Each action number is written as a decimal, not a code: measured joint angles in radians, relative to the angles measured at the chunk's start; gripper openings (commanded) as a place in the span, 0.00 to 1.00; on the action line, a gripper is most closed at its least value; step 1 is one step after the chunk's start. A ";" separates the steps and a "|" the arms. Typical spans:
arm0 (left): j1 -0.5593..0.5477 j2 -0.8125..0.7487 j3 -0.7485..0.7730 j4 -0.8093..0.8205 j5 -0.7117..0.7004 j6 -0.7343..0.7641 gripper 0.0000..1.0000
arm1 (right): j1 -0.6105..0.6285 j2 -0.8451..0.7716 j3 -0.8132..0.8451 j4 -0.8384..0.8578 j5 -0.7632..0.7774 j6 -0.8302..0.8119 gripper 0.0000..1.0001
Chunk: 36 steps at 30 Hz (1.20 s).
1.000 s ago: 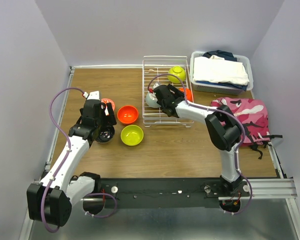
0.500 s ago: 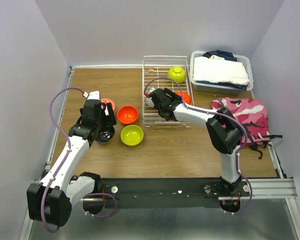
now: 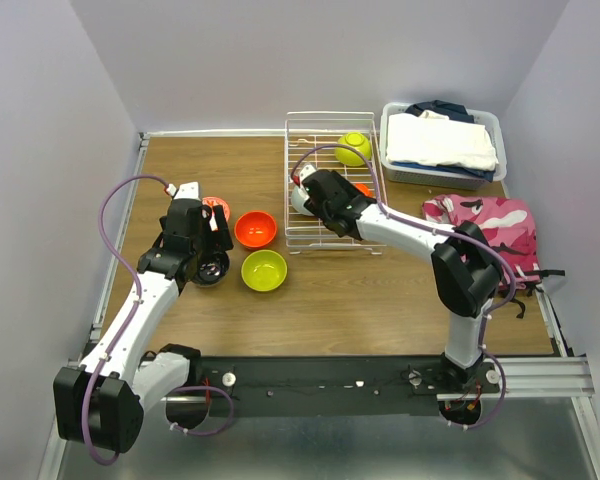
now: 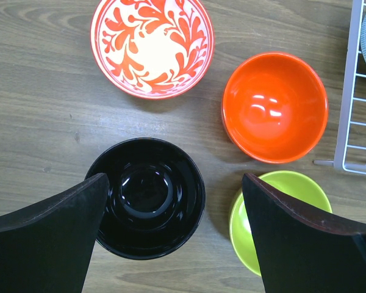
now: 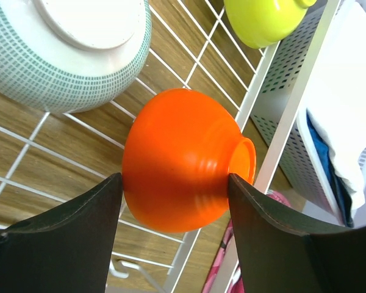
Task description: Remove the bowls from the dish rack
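The white wire dish rack (image 3: 300, 135) holds three bowls: a lime-green one (image 3: 352, 148), a pale blue dotted one (image 5: 67, 55) lying bottom-up, and an orange one (image 5: 183, 159) tipped on its side. My right gripper (image 5: 175, 183) reaches into the rack, and both fingers touch opposite sides of the orange bowl. On the table left of the rack stand a red-and-white patterned bowl (image 4: 152, 46), an orange bowl (image 4: 274, 107), a lime-green bowl (image 4: 283, 184) and a dark bowl (image 4: 147, 196). My left gripper (image 4: 175, 183) hovers wide open above the dark bowl, holding nothing.
A grey bin of folded clothes (image 3: 440, 145) stands right of the rack. A pink camouflage bag (image 3: 485, 230) lies in front of it, by the right arm. Walls close off the back and both sides of the table.
My right gripper has shifted slightly over the rack and its jaws have narrowed onto the orange bowl. The left arm has not moved.
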 measured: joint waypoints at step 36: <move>-0.020 -0.021 -0.030 0.269 0.349 -0.048 0.99 | -0.187 -0.391 -0.139 0.095 -0.423 0.553 0.39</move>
